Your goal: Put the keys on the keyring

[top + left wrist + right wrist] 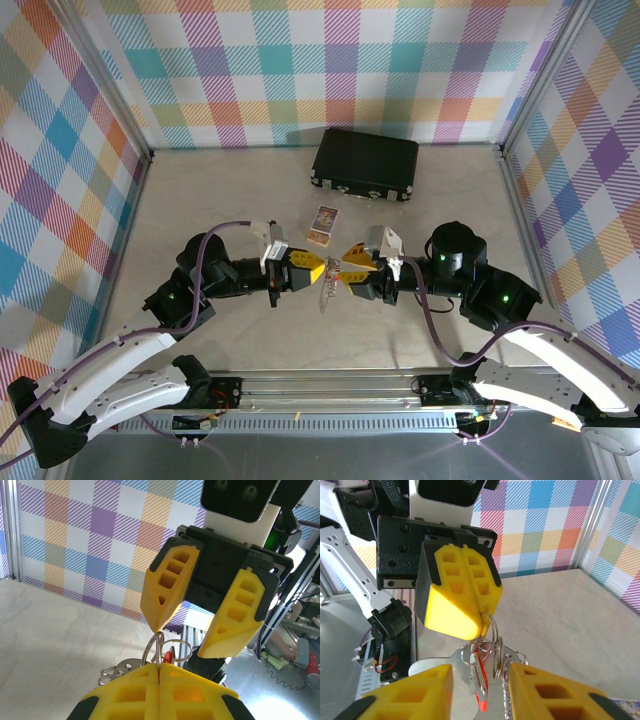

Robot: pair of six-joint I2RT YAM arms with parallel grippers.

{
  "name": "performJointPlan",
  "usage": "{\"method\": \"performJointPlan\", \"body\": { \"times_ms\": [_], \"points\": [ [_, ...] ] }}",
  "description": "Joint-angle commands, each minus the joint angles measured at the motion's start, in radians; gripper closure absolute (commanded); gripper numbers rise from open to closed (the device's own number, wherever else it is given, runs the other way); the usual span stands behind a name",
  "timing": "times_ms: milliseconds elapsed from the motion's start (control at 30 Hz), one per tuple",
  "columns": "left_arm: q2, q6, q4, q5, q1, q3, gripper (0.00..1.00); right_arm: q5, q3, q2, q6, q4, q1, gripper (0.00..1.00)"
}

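in mid-air over the table (220,200), the left gripper (476,623) pinches its ribbed yellow jaws tight on the thin wire keyring (495,635). the keys (480,680), silver metal and red oval plastic, dangle between the right gripper (184,640)'s parted jaws.

Walls of bright checked cloth (340,60) stand beyond the left gripper (318,270) and right gripper (347,270) and to either side, framed by silvery metal posts (112,95). Beneath them lies a pale, mottled, evenly lit tabletop (200,200); in front of them, a metal rail (330,385).

Dangling keys (480,682), seemingly on keyring (492,630)
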Motion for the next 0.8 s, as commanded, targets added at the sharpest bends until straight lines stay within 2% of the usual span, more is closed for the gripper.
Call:
{"method": "performJointPlan", "body": {
  "times_ms": [0, 167, 367, 433, 600, 767],
  "points": [
    [-0.021, -0.008, 0.077, 0.033, -0.001, -0.008, 1.00, -0.026, -0.006, -0.008, 0.005, 0.050, 0.007, 0.70],
    [-0.016, -0.012, 0.082, 0.058, -0.001, -0.007, 1.00, 0.002, 0.002, 0.011, 0.008, 0.050, 0.007, 0.80],
    [-0.017, -0.011, 0.082, 0.085, -0.001, -0.003, 1.00, 0.046, 0.006, 0.033, 0.005, 0.045, 0.007, 0.81],
    [-0.016, -0.011, 0.080, 0.083, -0.001, -0.001, 1.00, 0.026, 0.006, 0.035, 0.005, 0.043, 0.007, 0.77],
    [-0.018, -0.005, 0.074, 0.055, -0.001, 0.001, 1.00, -0.040, -0.028, -0.026, 0.007, 0.080, 0.007, 0.60],
    [-0.013, -0.008, 0.090, 0.039, -0.001, -0.007, 1.00, -0.046, -0.035, -0.044, 0.028, 0.103, 0.007, 0.57]
  ]
}}
